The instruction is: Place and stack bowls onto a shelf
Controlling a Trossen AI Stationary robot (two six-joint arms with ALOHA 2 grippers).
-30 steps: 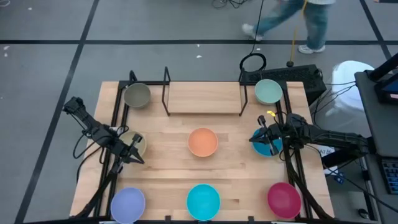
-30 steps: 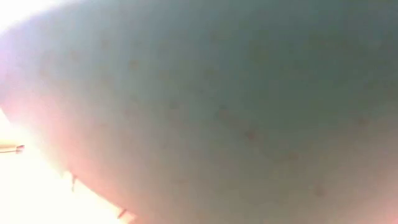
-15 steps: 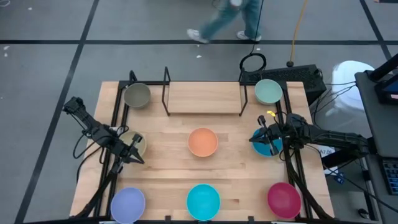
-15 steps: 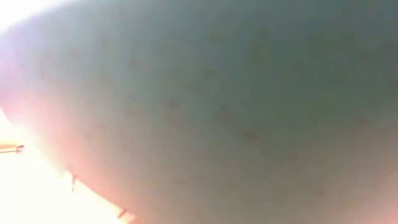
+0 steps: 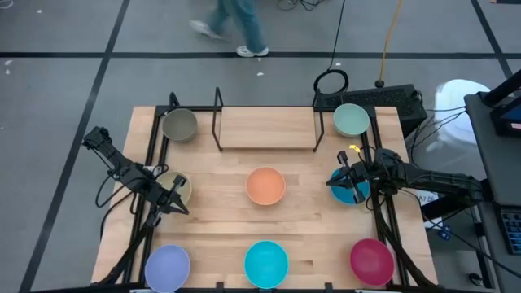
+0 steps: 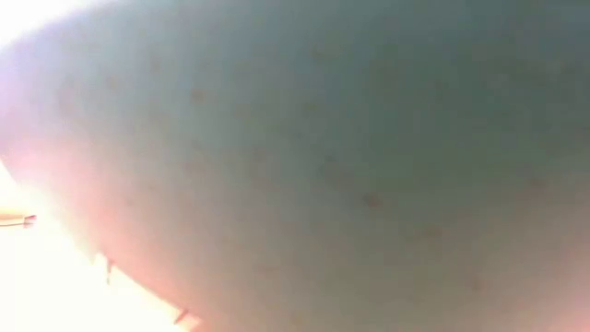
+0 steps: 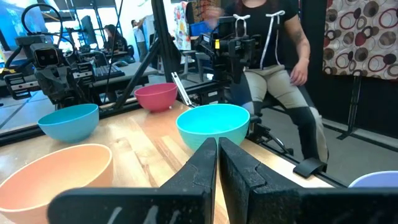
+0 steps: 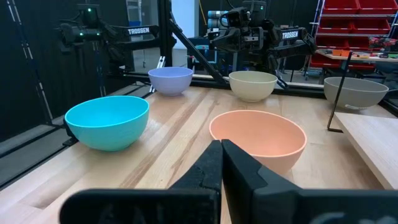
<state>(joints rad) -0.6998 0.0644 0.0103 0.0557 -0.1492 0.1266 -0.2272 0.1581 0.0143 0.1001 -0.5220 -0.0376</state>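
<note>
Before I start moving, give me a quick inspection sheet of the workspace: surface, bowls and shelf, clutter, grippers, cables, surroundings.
Surface: wooden tabletop, flat, no spills seen.
Job's things: shelf at the far edge, its board bare. Eight bowls, none stacked: grey-olive bowl, mint green bowl, orange bowl, beige bowl, blue bowl, lavender bowl, cyan bowl, magenta bowl.
Clutter: nothing seen.
Grippers: left gripper shut, empty, over the beige bowl; right gripper shut, empty, over the blue bowl.
Cables: a coiled cable on the floor beyond the table.
Surroundings: a person walking past the far side. Low view blocked by something close to the lens.
</note>
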